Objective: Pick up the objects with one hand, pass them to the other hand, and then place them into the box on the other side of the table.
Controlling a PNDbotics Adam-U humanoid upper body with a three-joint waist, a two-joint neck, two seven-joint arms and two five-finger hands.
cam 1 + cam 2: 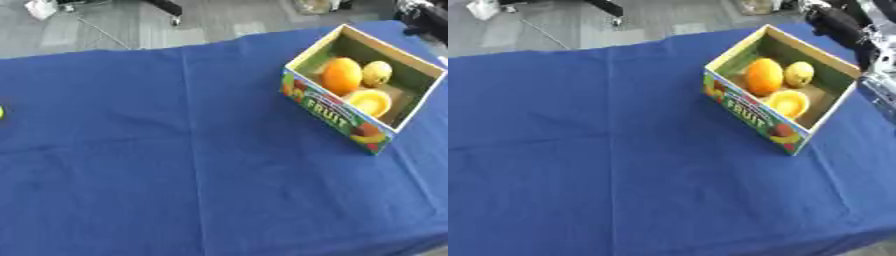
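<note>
While three fruits sit in the box (337, 117) at upper right, a yellow object (1, 112) lies at the tabletop's (175, 165) far left edge; the right arm (842, 25) shows at upper right, fingers unseen, so the left is likely nearer.

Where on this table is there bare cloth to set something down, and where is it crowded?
The blue tablecloth lies bare left of and in front of the fruit box. Inside the box it is crowded: an orange, a yellow fruit and a yellow cup-like piece. The right arm hangs behind the box.
</note>
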